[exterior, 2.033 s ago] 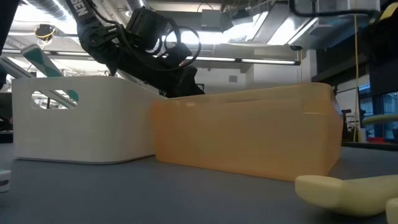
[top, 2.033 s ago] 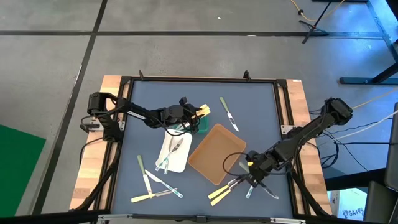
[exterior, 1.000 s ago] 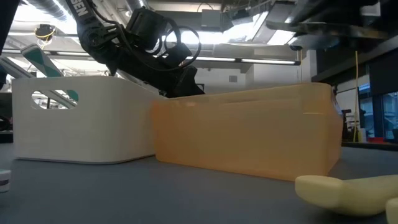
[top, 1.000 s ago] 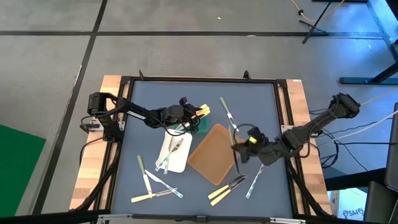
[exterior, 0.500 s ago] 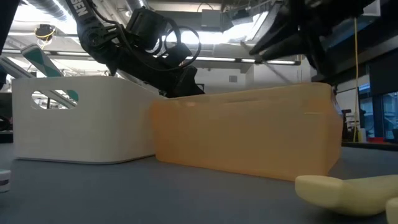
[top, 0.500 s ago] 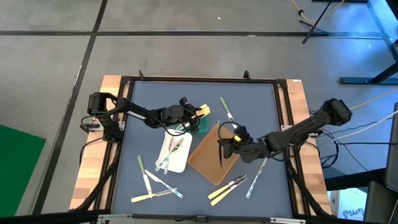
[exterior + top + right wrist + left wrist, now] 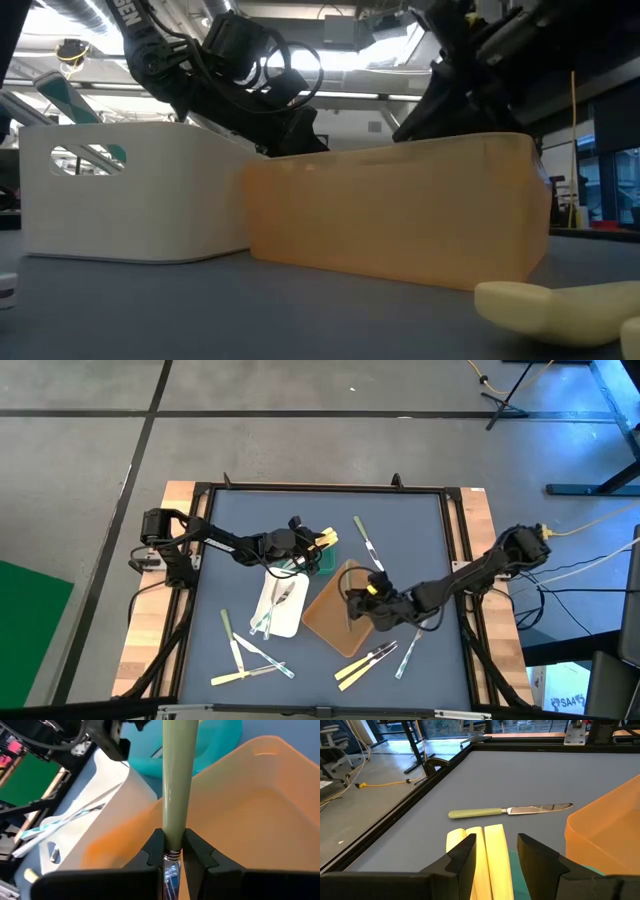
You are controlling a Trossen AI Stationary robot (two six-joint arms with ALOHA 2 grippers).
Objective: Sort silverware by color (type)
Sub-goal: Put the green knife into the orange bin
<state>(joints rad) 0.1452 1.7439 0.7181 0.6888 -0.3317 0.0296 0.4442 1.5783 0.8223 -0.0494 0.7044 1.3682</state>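
- Swung in from the bench's right edge since two seconds back: right claw [image 7: 352,603] now over the brown tray [image 7: 325,622].
- Clamped on an olive-handled utensil [image 7: 176,785] (handle poking out over the tray).
- Looks like the drop-off step; next up, probably parting the fingers to let it fall in.
- Parked at the green tray [image 7: 325,562]: left claw [image 7: 493,851], fingers apart around cream utensils [image 7: 488,854].

We count three trays: one white [image 7: 281,603], one brown [image 7: 330,610], one green [image 7: 325,561]. Two arms. Roughly a dozen utensils.
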